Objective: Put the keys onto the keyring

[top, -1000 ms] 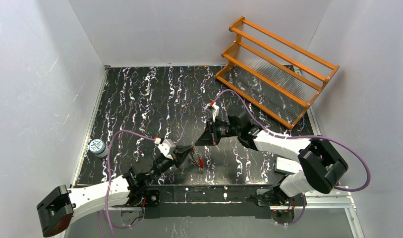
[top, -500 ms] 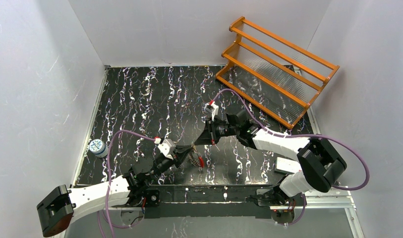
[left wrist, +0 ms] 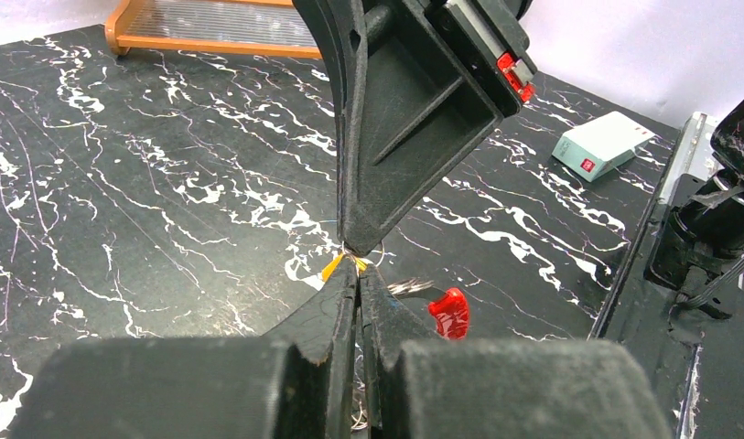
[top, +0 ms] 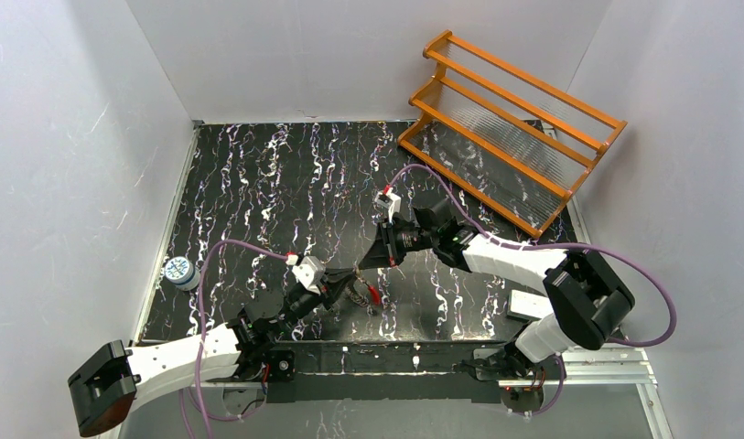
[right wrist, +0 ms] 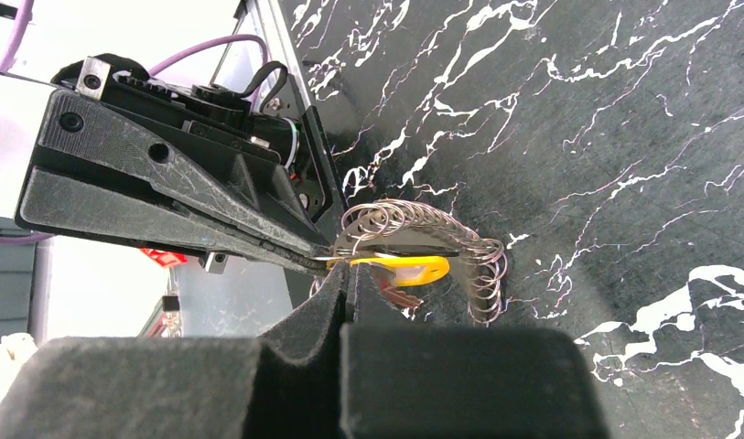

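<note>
The keyring [right wrist: 485,274] is a loop of coiled silvery wire with a red tab [left wrist: 448,313]; it hangs just above the table near the front middle [top: 361,297]. My left gripper [left wrist: 358,270] is shut on its wire. My right gripper [right wrist: 350,273] comes in from the far right and meets the left tips [top: 355,274]. It is shut on the end of a yellow-headed key [right wrist: 414,268], which lies against the coil. A dark flat blade [right wrist: 414,249] sits just above the yellow head. A brownish toothed key blade [right wrist: 400,297] shows just under the yellow head.
An orange wooden rack [top: 510,128] stands at the back right. A small white and green box [top: 533,305] lies at the front right. A round blue and white tin [top: 178,272] sits at the left edge. The metal rail [top: 587,370] runs along the near edge.
The right arm has shifted slightly left and nearer, pressing its tips closer to the left gripper. The left arm and the keyring have barely moved.
</note>
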Available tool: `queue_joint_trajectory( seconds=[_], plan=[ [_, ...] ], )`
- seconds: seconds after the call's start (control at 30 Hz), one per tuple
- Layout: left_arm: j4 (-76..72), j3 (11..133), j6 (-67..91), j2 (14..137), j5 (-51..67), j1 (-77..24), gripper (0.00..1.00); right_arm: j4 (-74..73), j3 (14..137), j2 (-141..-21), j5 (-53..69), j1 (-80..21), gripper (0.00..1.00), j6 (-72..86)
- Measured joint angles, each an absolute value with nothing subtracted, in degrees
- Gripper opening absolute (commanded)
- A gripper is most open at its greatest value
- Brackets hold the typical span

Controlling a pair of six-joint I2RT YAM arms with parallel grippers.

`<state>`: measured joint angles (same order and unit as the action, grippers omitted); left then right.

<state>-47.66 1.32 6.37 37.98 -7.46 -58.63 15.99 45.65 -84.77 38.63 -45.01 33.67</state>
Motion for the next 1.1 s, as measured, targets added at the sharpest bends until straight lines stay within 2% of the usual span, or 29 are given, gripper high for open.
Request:
queue_joint_trajectory(
  seconds=[0.6, 1.1],
  plan=[
    [-48.1, 1.3, 6.0, 37.6, -5.5, -58.6, 0.0, 10.9, 45.6, -87.9, 40.9, -45.0, 0.01, 30.2],
    [-48.0, 0.6, 1.8, 34.7, 2.1, -58.6, 0.0, 12.9, 40.2, -70.2, 40.5, -44.4, 0.01, 21.1]
  ],
)
